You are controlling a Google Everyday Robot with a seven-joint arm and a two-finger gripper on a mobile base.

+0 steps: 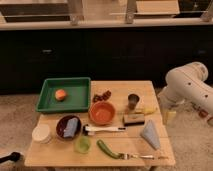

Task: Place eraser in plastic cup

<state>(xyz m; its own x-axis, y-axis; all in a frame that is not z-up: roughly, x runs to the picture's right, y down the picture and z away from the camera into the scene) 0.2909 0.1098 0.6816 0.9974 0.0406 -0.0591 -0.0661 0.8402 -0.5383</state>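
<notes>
The white arm (pixel 190 85) is one of the biggest things in view. It bends in from 3 o'clock, off the right edge of the wooden counter (pixel 150 90). Its tool (pixel 170 116) hangs just past that edge, well above the counter's height. I cannot tell whether the tool is open or closed, and it appears to carry nothing.

A green tray (pixel 64 95) sits at the counter's 10 o'clock corner. An orange bowl (pixel 102 112) stands near the middle, with a dark bowl (pixel 68 126) at its 8 o'clock.

Smaller things follow. A white-handled brush (pixel 104 129) lies flat just below the orange bowl. A dark metal cup (pixel 133 101) stands at 12 o'clock from the eraser (pixel 133 119).

The eraser rests on the counter's right half, at about 9 o'clock from the tool and apart from it, with no item standing between them. Its long axis runs 9 to 3 o'clock, roughly pointing at the tool, so a grasp would likely close across the short sides.

The plastic cup (pixel 82 144) stands upright near the front edge. It is at about 8 o'clock from the eraser and well apart from it. The brush lies across that line, so the carry probably needs to pass above it.
</notes>
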